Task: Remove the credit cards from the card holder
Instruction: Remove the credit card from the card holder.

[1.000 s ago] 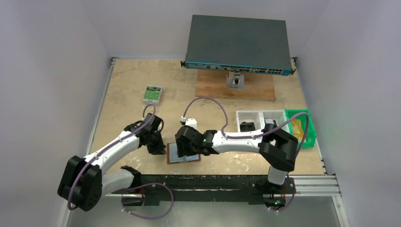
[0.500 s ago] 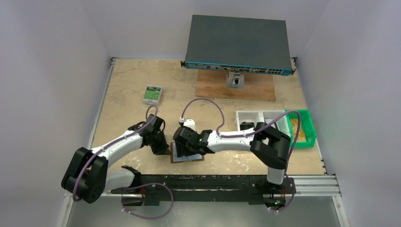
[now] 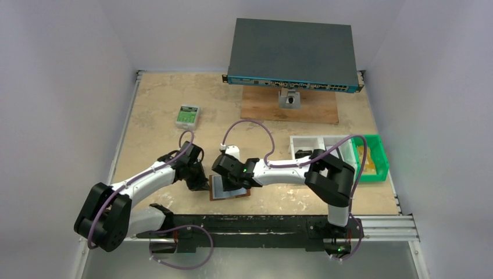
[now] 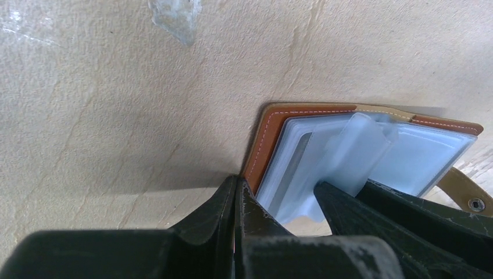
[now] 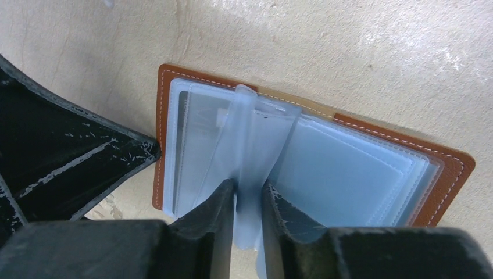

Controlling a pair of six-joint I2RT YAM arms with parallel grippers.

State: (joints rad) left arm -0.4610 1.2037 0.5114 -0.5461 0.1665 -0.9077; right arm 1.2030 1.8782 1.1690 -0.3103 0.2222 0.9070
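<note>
Seen from above, a small green-and-white box [image 3: 187, 115] lies well beyond the left gripper [image 4: 235, 189], apart from everything else. The left gripper's jaws are pressed together, where a second ago they stood slightly apart. Its tips sit at the left edge of the card holder [image 5: 450, 168]. They may be nipping the brown leather there, but the contact is hidden.

The card holder lies open and flat on the table [image 3: 157, 99], between the two grippers and near the arms' bases. It has slid a little toward the right gripper since a second ago.

The right gripper [image 5: 249, 192] hangs over the middle of the holder. Its jaws were wider before and are now closing around one clear sleeve [image 5: 256, 133]. That sleeve stands up between the fingers [image 5: 212, 212], while the other sleeves lie flat to either side.

To the right of the right gripper, beside its arm, stand white bins [image 3: 308, 144] and a green bin [image 3: 375, 168]. Beyond both grippers, at the far edge, a network switch [image 3: 292, 55] rests on a wooden board [image 3: 317, 109].
</note>
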